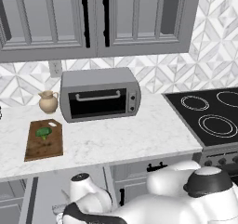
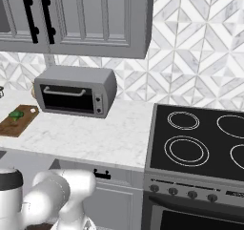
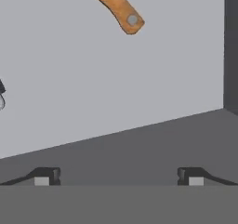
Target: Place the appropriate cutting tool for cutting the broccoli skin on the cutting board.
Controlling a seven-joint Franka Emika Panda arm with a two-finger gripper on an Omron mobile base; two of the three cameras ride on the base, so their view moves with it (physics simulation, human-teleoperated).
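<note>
1. My gripper [image 3: 118,176] is standing wide, fingertips far apart and gripping nothing, above a flat grey surface.
2. I am seeing the knife [image 3: 115,8] well ahead of the fingertips, slightly left of centre; just its orange-brown handle end is showing.
3. The broccoli [image 1: 43,133] is sitting on the cutting board [image 1: 44,148], on the counter [image 1: 121,139] beside the toaster oven [image 1: 100,94].

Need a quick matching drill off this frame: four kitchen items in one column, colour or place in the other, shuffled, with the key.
Items:
1. broccoli
2. toaster oven
3. jug
4. knife handle

Descriptions:
A. beige, on the counter left of the toaster oven
B. orange-brown, lying on a grey surface in the hand view
C. green, on the cutting board
D. grey, against the backsplash

Pairs: 1-C, 2-D, 3-A, 4-B
</note>
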